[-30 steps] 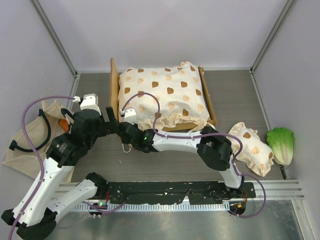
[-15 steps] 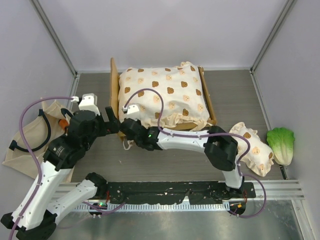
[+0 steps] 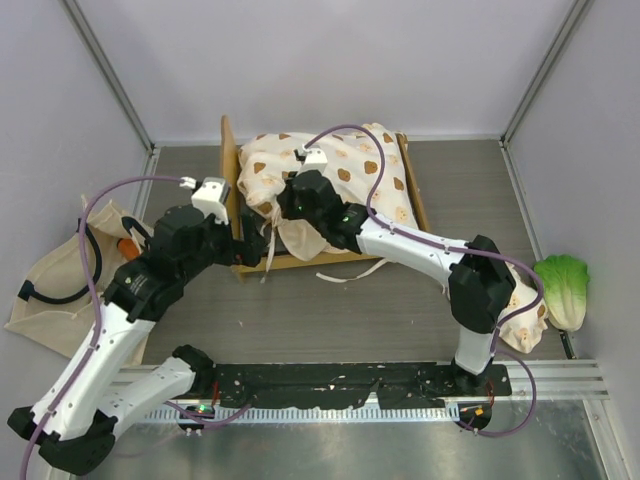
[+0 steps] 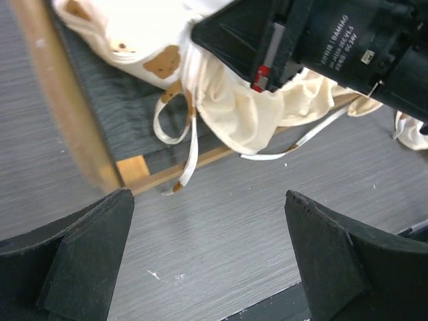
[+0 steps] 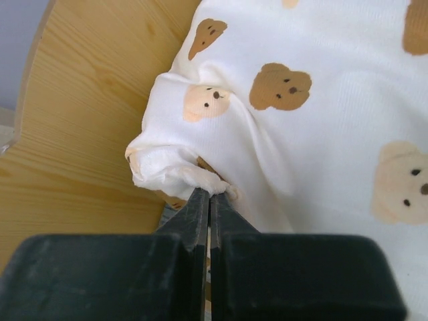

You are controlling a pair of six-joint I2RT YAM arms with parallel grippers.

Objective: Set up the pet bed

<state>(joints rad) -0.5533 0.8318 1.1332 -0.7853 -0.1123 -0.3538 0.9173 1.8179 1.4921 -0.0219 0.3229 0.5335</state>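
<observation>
The pet bed (image 3: 228, 180) stands at the back middle, its light-wood headboard (image 5: 87, 100) on the left. Its cream bear-print cushion (image 3: 385, 180) lies bunched up on it, the front-left part pulled up and back. That leaves the grey fabric base (image 4: 114, 100) bare there. My right gripper (image 5: 211, 192) is shut on a corner of the cushion (image 5: 321, 134) close to the headboard. Cushion ties (image 4: 190, 134) dangle over the front rail. My left gripper (image 4: 210, 267) stands open over the table just in front of the bed's front-left corner, holding nothing.
A beige tote bag (image 3: 50, 290) with black handles lies at the left wall. A small bear-print pillow (image 3: 515, 310) and a green lettuce toy (image 3: 562, 288) lie at the right, the pillow partly behind my right arm (image 3: 480, 285).
My right gripper shut on the cushion's front-left corner and carried it up and back over the bed, bunching the cushion. My left gripper shifted a little right, toward the bed.
</observation>
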